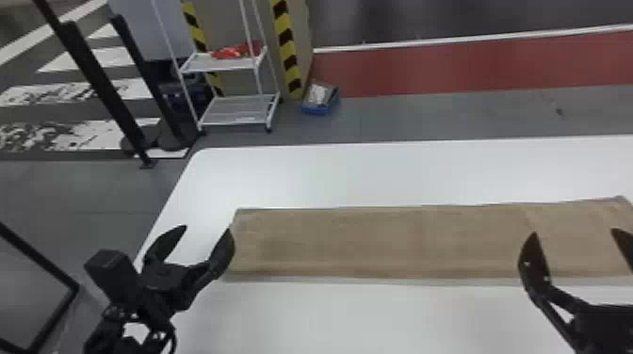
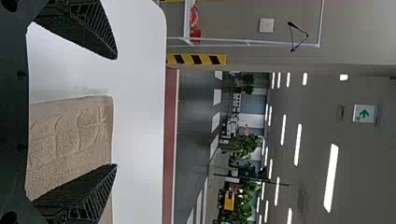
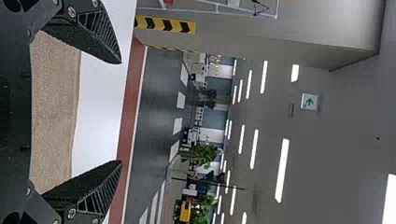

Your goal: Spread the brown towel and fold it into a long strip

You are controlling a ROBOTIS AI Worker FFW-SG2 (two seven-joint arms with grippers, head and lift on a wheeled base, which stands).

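The white table point(image 1: 329, 320) is crossed from side to side by the towel point(image 1: 377, 240), which is laid out as a long, folded strip with its left end near the table's left edge. The left gripper point(image 1: 204, 230) is positioned beside that end, and the right gripper point(image 1: 575, 232) toward the strip's right part; both are released, their fingers spread apart.

The left gripper point(image 1: 207, 229) is located at the left edge of the table point(image 1: 329, 179), its two fingers spread and directed toward the far edge. The right gripper point(image 1: 574, 231), well apart from it, has also its fingers widely separated.
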